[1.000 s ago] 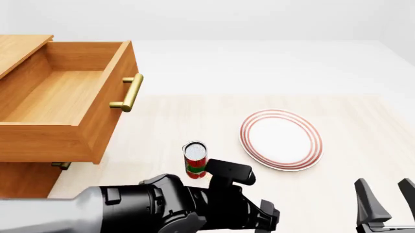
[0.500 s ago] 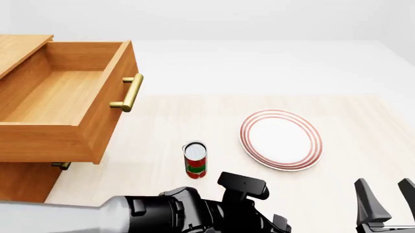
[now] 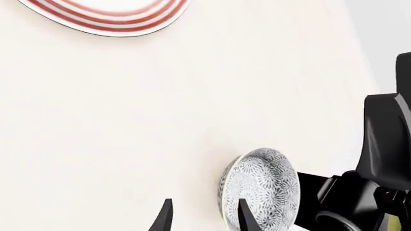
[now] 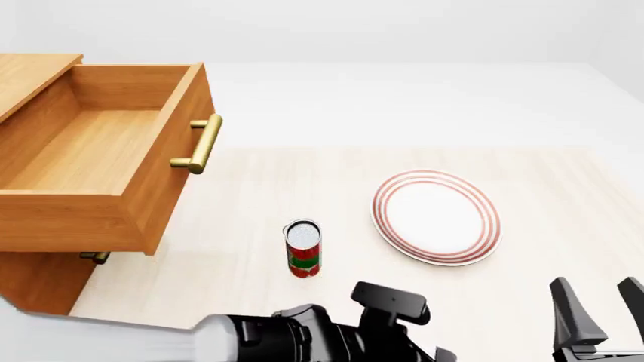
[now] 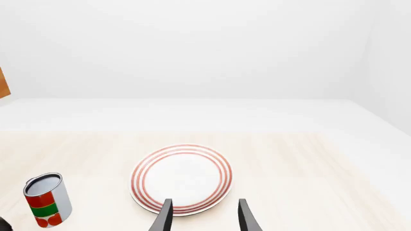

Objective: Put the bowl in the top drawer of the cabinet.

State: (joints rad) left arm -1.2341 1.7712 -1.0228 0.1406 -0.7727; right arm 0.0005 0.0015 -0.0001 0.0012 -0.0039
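We see the bowl point(image 3: 260, 190) beside the open jaws of the left gripper point(image 3: 201, 216), at the counter's near edge; the right gripper point(image 5: 201, 215) is open too.

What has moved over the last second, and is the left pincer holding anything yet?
The left arm has slid toward the front view's right and lower edge. Its pincer is open, one finger overlapping the bowl; no grip is visible. The right pincer, can, plate and open top drawer stayed put.
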